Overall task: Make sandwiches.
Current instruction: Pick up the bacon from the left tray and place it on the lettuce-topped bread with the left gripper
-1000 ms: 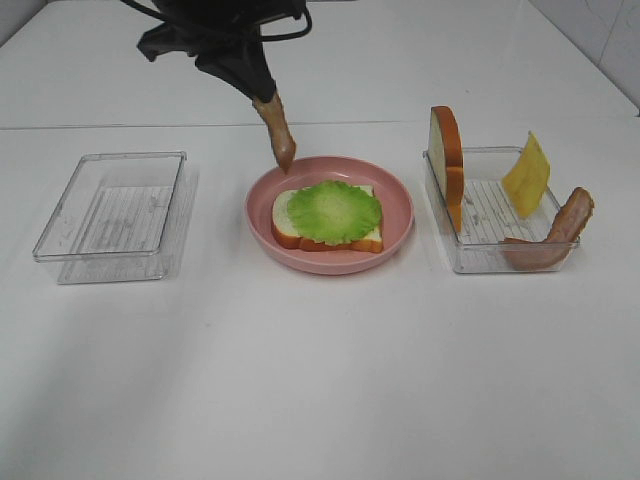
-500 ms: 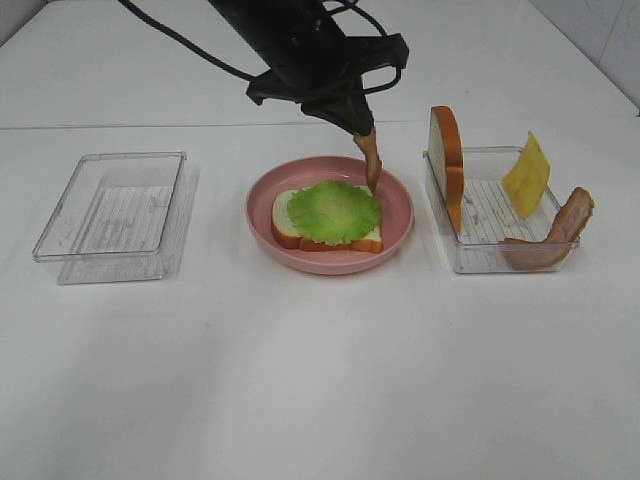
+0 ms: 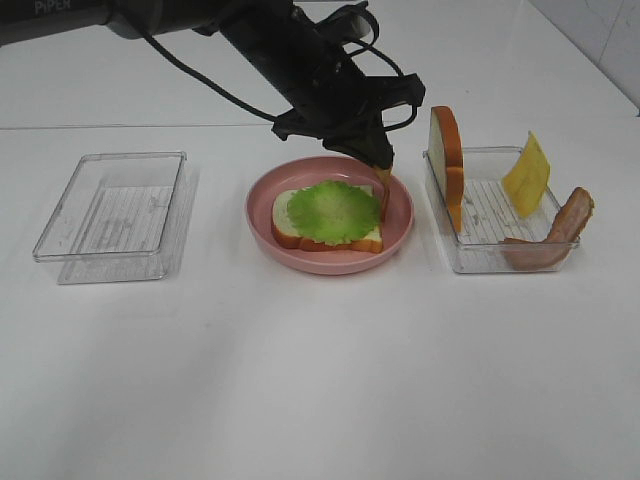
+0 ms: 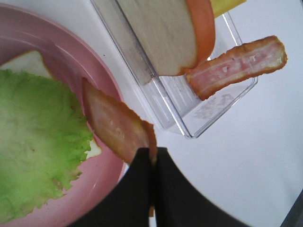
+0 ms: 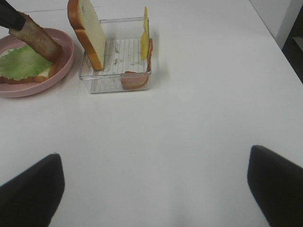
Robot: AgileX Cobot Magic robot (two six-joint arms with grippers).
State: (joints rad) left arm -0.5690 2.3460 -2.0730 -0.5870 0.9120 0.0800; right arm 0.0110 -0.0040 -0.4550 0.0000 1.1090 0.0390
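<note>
Sandwich [image 3: 318,243] building is part done, and the stack lies in the middle of the white table [image 3: 320,390]. The black left arm [image 3: 270,50] reaches in from the far left and across the middle, ending above the plate's side nearest the filled tray.

Two clear trays stand on either side, well apart from each other. The empty tray [image 3: 45,238] is on the left and the filled tray [image 3: 490,262] on the right. Between them sits the round pink plate [image 3: 330,264].

In the plate a bread slice [image 3: 283,208] lies flat, with the lettuce leaf [image 3: 335,210] spread over it. A second bread slice [image 3: 447,150] stands on edge at the filled tray's end nearest the plate.

The left gripper [image 4: 152,156] has its jaws pressed together on the top end of a bacon strip [image 4: 116,125]. That strip hangs down steeply, with its lower end at the edge of the lettuce leaf. Whether it touches the leaf cannot be told.

A second bacon strip [image 3: 565,225] leans over the filled tray's outer end. The yellow cheese slice [image 3: 527,175] stands tilted against that tray's outer wall.

The right gripper [image 5: 154,189] hangs over bare table nearer than the filled tray, with its dark fingers [image 5: 33,189] spread wide and nothing between them.
</note>
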